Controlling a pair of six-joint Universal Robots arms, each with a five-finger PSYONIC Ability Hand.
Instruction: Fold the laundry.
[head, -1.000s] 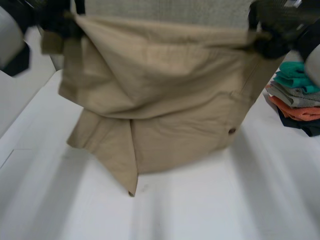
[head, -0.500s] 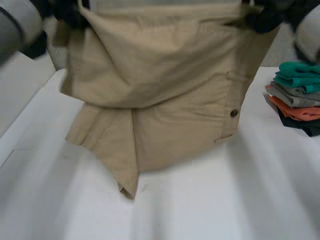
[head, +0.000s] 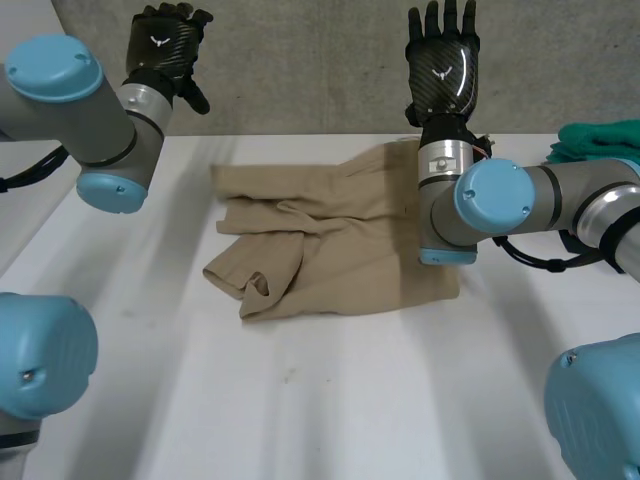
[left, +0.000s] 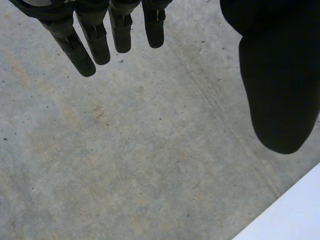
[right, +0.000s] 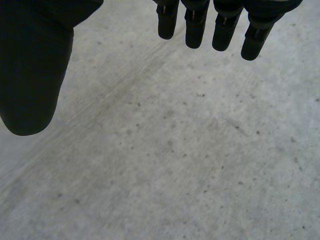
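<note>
In the head view the beige trousers (head: 330, 250) lie on the white table (head: 350, 400), toward its far side, touched by neither hand. The left robot hand (head: 165, 45) and the right robot hand (head: 443, 60) are both raised above the table's far edge in front of the concrete wall (head: 300, 60), fingers straight and spread, holding nothing. The right arm (head: 480, 200) crosses over the trousers' right edge. The cloth looks roughly doubled over but rumpled, with a loose flap curling at its near left corner and uneven edges, so I judge the folding only partly done: flattening, squaring and at least one tidy fold remain. A green garment (head: 600, 140) sits at the table's right edge, well apart from the trousers. In the left wrist view the fingers (left: 95, 40) hang straight, the thumb held wide of them, bare concrete beyond. In the right wrist view the fingers (right: 195, 25) are likewise straight and empty, over concrete.
</note>
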